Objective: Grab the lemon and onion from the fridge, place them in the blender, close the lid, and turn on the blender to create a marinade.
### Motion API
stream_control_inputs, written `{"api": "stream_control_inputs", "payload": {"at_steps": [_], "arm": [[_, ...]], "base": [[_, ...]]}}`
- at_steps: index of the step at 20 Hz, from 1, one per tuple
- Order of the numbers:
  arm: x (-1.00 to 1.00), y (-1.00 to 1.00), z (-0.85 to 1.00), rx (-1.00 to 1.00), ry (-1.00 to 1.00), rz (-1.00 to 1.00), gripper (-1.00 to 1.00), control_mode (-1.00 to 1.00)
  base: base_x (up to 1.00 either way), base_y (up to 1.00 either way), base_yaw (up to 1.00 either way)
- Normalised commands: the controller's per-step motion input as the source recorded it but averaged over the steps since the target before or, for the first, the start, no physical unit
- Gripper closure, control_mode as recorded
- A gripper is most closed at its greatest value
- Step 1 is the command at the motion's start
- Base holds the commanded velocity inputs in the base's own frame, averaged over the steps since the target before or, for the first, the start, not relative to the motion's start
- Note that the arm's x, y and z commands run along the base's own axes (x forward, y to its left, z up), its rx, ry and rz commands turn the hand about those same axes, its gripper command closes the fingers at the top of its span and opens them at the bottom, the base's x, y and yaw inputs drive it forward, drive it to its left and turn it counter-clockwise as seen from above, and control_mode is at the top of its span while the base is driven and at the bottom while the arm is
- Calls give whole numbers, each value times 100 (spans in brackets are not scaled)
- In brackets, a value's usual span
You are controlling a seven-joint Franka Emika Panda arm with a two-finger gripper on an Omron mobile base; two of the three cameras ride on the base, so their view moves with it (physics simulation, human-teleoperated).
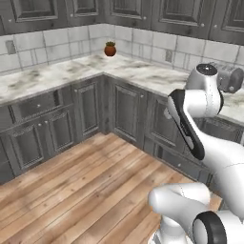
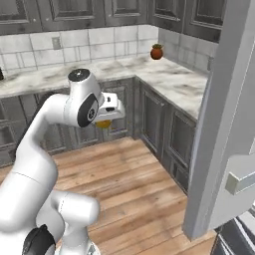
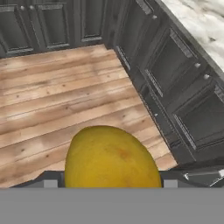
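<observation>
Carrying the lemon point(image 3: 111, 156) clamped between the fingers point(image 2: 103, 121), over the wood floor point(image 3: 52, 96): keep the squeeze steady and level till the blender.

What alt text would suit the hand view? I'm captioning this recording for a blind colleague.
A round yellow lemon sits close at the bottom centre, held in the robot's hand, above a wooden plank floor. Dark grey panelled cabinets run along the top and right, with a marble counter at the upper right corner.
</observation>
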Motion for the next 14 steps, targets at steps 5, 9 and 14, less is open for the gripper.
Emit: {"api": "stream_control_inputs", "payload": {"at_steps": [5, 9, 14], "arm": [[0, 0, 0, 0, 0, 0, 100, 100], [0, 0, 0, 0, 0, 0, 100, 100], [0, 0, 0, 0, 0, 0, 100, 100]], "base": [[63, 21, 64], [67, 10, 64], [63, 3, 64]]}}
